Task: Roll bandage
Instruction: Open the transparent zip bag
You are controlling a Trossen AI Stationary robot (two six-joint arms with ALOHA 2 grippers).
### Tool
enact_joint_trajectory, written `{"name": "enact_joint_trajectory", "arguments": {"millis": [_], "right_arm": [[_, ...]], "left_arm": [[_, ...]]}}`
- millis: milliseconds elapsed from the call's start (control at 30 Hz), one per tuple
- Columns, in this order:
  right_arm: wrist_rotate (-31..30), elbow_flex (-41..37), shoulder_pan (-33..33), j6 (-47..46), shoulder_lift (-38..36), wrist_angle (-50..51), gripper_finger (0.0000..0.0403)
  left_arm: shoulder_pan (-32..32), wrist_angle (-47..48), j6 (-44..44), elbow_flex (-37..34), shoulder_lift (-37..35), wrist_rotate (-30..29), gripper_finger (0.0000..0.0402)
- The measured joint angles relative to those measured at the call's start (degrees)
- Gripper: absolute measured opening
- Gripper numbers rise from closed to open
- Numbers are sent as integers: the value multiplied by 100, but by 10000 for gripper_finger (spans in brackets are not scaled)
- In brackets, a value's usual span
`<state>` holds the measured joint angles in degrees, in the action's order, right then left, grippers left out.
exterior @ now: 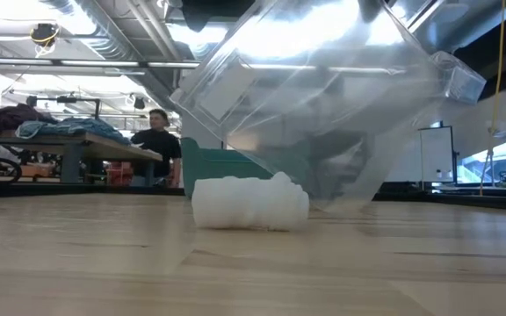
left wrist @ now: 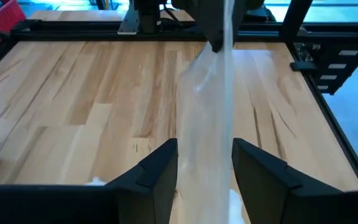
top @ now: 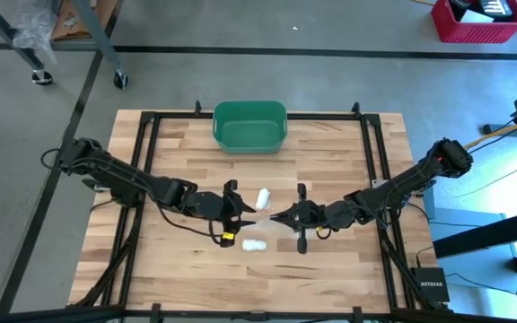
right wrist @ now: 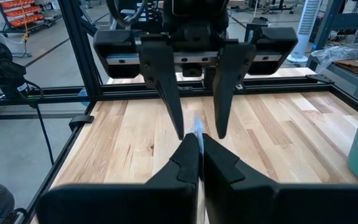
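High view table: we see a pale wooden table inside a dark frame, with both arms reaching in toward its middle.
Low view bag: a large clear plastic bag hangs tilted above the table, its lower corner down near the wood, just behind the bandage roll.
Bin: a green bin stands at the far edge of the table, about centred, well apart from both grippers.
Left arm: it comes in from the left, and the left gripper sits near the table's centre, pointing right.
Left gripper state: its fingers stand apart on either side of a sheet of clear plastic that runs up between them; we cannot tell whether they press on it.
Right arm: it comes in from the right, and the right gripper faces the left one, almost tip to tip.
Right gripper state: its fingers are together, pinching the edge of the clear plastic.
Bandage roll: a white bandage roll lies on the wood just on the near side of the left gripper, on its side, loosely wound with one ragged end.
Second white piece: another small white roll lies just on the far side of the grippers, between them and the bin.
Room: a person sits at a bench far behind the table.
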<state>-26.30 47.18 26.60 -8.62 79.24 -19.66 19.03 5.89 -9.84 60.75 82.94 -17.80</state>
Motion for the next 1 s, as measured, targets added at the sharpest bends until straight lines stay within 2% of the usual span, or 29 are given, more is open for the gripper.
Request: {"name": "enact_joint_trajectory", "arguments": {"millis": [667, 1000], "right_arm": [[1, 0, 1, -1, 0, -35, 10], [326, 0, -2, 4, 12, -189, 10]], "left_arm": [[-35, -69, 245, -33, 0, -207, 143], [-99, -65, 410, -33, 0, -321, 143]]}}
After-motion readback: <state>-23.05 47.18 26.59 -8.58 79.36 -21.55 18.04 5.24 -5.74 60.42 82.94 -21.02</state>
